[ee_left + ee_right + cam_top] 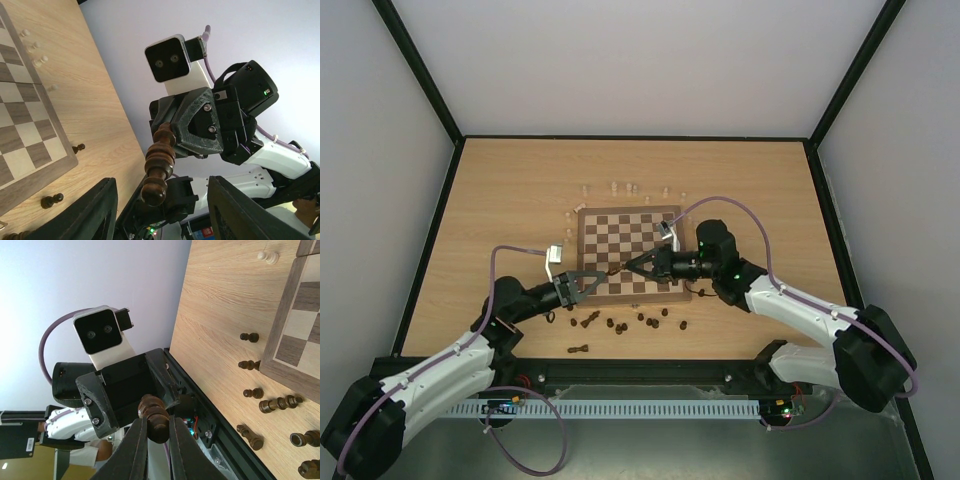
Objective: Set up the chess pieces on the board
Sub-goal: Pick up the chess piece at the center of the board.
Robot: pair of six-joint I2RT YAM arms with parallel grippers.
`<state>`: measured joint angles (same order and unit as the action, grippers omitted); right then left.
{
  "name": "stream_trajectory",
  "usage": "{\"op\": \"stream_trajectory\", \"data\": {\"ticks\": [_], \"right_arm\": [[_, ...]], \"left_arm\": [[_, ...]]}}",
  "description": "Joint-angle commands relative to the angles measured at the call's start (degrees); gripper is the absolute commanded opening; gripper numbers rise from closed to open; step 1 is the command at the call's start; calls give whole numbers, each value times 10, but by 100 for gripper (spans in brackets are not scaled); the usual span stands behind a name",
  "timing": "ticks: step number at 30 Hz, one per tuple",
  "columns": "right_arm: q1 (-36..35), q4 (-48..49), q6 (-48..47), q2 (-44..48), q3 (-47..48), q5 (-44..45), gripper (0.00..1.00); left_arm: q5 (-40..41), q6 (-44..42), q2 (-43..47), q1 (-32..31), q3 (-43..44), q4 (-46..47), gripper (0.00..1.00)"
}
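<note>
The board (638,232) lies mid-table with no piece visible on its squares. Several dark chess pieces (620,325) lie scattered on the table in front of it, and pale ones (620,188) stand behind its far edge. My right gripper (628,267) is shut on a dark turned piece (154,416) and holds it in the air over the board's near edge. My left gripper (592,283) faces it, open. In the left wrist view the piece (159,162) hangs between my open left fingers (100,210) without touching them.
The board's corner (30,150) and its near border (287,371) show in the wrist views, with loose dark pieces (280,403) lying beside them. One dark piece (580,349) lies close to the table's near edge. A black rail (640,372) runs along that edge.
</note>
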<state>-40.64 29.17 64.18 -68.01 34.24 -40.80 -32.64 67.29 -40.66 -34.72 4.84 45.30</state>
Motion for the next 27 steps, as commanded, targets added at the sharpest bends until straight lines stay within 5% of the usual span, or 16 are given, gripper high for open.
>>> {"op": "stream_trajectory", "data": {"ticks": [1, 8, 19, 27], "right_arm": [[-4, 20, 2, -5, 17, -4, 4], [-4, 23, 2, -12, 14, -3, 5], [-4, 10, -11, -15, 12, -3, 4], [-5, -189, -136, 16, 55, 96, 4]], "left_arm": [[8, -10, -3, -2, -4, 5, 51], [6, -11, -12, -2, -2, 8, 28], [31, -22, -13, -2, 2, -20, 12], [98, -122, 22, 0, 87, -256, 11]]}}
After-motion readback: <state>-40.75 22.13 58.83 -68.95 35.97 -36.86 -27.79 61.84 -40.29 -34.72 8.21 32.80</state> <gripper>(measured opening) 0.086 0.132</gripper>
